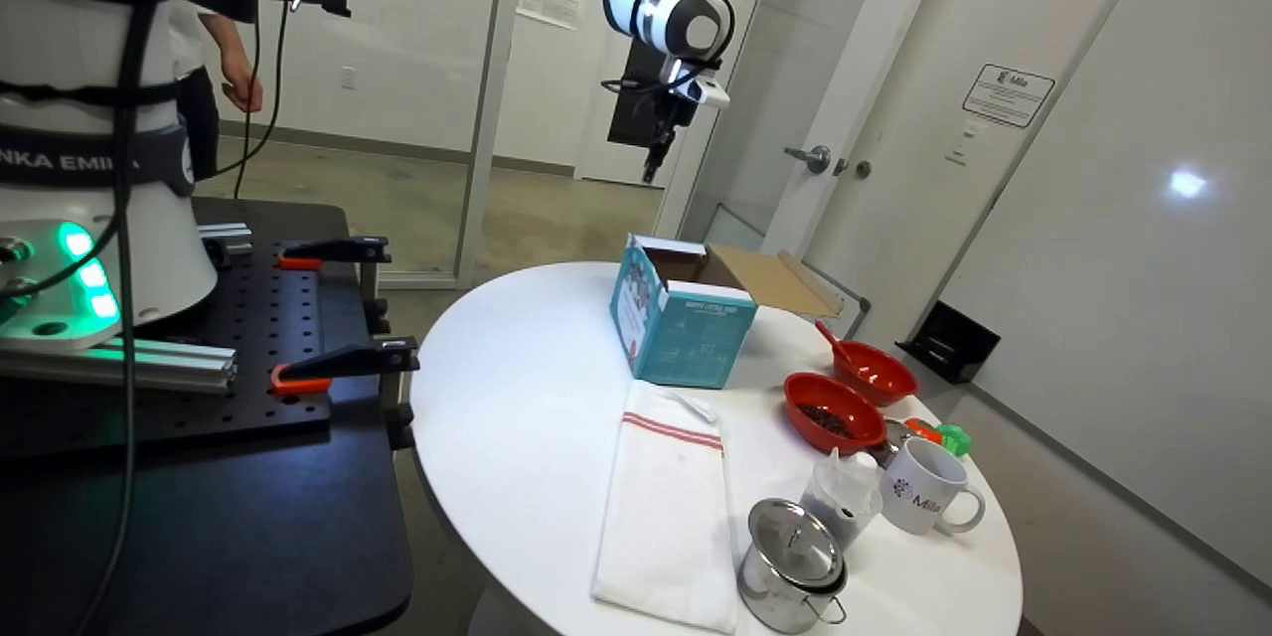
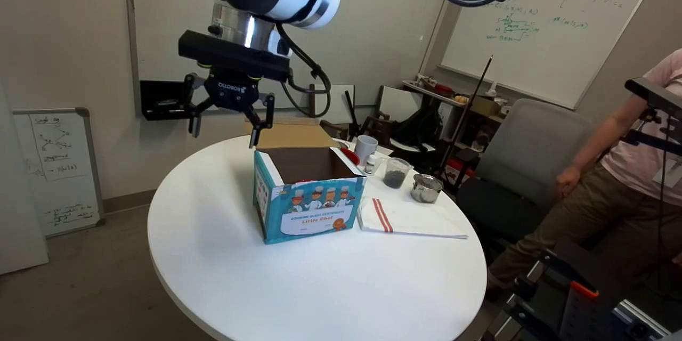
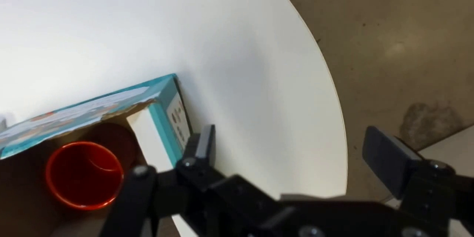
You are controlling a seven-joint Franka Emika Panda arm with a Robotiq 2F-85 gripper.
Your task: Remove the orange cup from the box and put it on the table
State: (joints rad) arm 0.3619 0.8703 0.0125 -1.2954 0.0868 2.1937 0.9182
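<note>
The orange cup (image 3: 85, 176) stands inside the box (image 3: 168, 114), seen from above in the wrist view; a red sliver shows over the box's near wall in an exterior view (image 2: 305, 180). It is hidden in the other picture from outside. The teal box also shows in both exterior views (image 1: 696, 333) (image 2: 272, 218), open at the top, on the round white table (image 1: 527, 417) (image 2: 319, 287). My gripper (image 2: 224, 133) is open and empty, higher than the box and off to one side of its opening. In the wrist view the gripper (image 3: 290, 133) spans the table's edge.
The box's cardboard flap (image 1: 770, 283) sticks out. Red bowls (image 1: 833, 412), a white mug (image 1: 919, 487), a clear container (image 1: 843, 497), a lidded metal pot (image 1: 790, 566) and a folded towel (image 1: 666, 517) lie on the table.
</note>
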